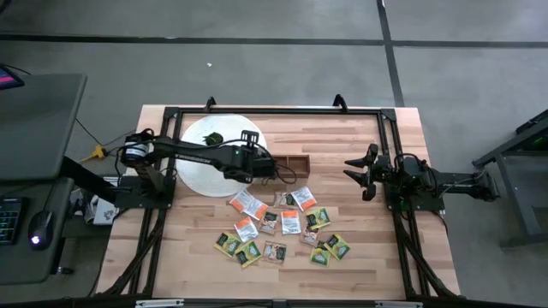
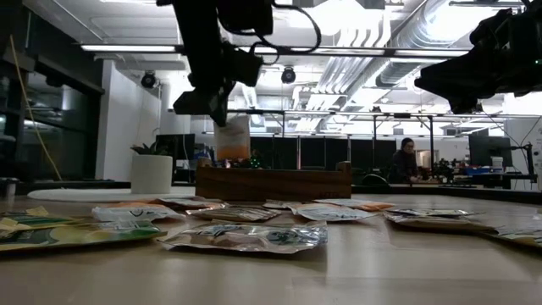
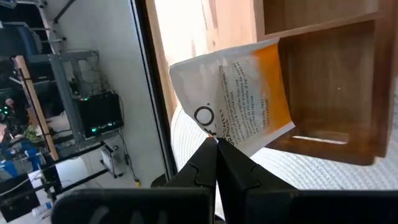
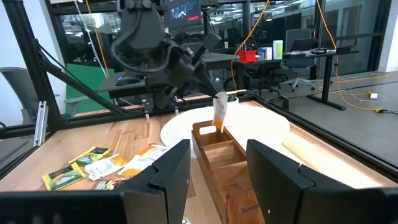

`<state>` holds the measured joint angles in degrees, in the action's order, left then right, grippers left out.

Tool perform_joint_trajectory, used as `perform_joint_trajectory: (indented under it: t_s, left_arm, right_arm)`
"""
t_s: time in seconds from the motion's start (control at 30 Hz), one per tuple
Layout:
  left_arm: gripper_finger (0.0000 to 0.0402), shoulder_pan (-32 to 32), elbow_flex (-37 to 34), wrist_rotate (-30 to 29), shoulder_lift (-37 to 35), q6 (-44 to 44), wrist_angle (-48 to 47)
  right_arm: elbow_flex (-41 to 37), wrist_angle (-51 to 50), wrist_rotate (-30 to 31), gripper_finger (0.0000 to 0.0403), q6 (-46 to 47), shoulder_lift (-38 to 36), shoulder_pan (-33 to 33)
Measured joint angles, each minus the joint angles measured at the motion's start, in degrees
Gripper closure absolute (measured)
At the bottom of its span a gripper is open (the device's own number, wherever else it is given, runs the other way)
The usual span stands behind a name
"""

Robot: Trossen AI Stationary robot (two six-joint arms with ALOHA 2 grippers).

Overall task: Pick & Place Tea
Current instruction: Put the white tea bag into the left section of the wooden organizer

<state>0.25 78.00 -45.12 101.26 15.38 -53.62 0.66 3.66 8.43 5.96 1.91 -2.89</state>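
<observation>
My left gripper (image 3: 216, 147) is shut on an orange-and-white tea sachet (image 3: 239, 93). In the right wrist view the sachet (image 4: 220, 112) hangs over the far end compartment of the long brown wooden box (image 4: 217, 149). In the high view that gripper (image 1: 264, 164) sits at the box's left end (image 1: 287, 162). Several more tea sachets (image 1: 282, 227) lie flat on the table, nearer than the box. My right gripper (image 1: 351, 169) waits open at the table's right, level, with nothing between its fingers (image 4: 273, 174). My left gripper pinches the sachet's white edge (image 3: 214, 135) between its two shut fingertips. The fingers slant down from the table's left side. The sachet hangs below them (image 2: 232, 138), white end up and orange end down, lifted clear above the box's end compartment (image 3: 336, 81).
A large white round disc (image 1: 214, 154) lies under and behind my left arm, left of the box. A black frame (image 1: 274, 109) runs along the table's far edge and sides. Bare wood (image 1: 342, 137) lies between the box and my right arm.
</observation>
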Motion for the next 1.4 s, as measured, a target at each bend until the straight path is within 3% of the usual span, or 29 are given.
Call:
perform_joint_trajectory:
  t_s: [0.27,0.9,1.1,1.4]
  left_arm:
    - [0.0401,0.9,0.0,4.2,3.1,0.3,0.9]
    - [0.0401,1.7,0.0,5.6,5.9,2.6,2.6]
    - [0.0401,2.4,0.0,9.9,5.9,3.0,2.7]
    - [0.0401,2.4,0.0,8.3,5.9,5.6,3.0]
  right_arm:
    - [0.0,0.0,0.0,0.025,0.0,0.0,0.0]
    - [0.0,0.0,0.0,0.025,0.0,0.0,0.0]
    - [0.0,0.0,0.0,0.025,0.0,0.0,0.0]
    - [0.0,0.0,0.0,0.025,0.0,0.0,0.0]
